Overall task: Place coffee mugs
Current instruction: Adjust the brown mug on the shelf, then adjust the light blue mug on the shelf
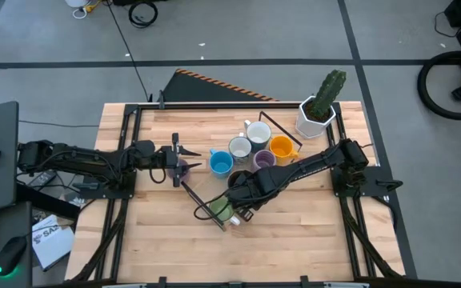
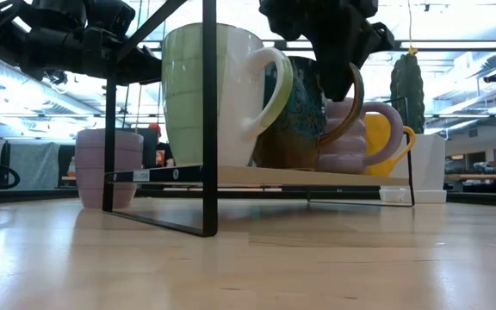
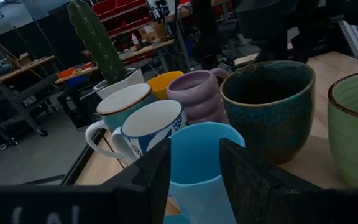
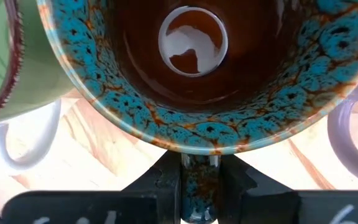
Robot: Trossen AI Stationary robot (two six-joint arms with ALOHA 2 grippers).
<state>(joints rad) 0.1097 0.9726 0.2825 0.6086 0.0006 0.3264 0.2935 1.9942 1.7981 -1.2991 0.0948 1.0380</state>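
Here, pinched by its handle in the right gripper (image 4: 197,171) beside the green mug (image 2: 209,95): dark brown mug (image 4: 194,68), likely heavy, glazed-slick, breakable; left gripper (image 3: 194,165) parted, empty.

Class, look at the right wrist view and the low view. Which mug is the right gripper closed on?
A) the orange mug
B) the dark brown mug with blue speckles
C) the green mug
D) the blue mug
B: in the right wrist view the right gripper pinches the handle of the dark brown mug, while the green mug stands free beside it.
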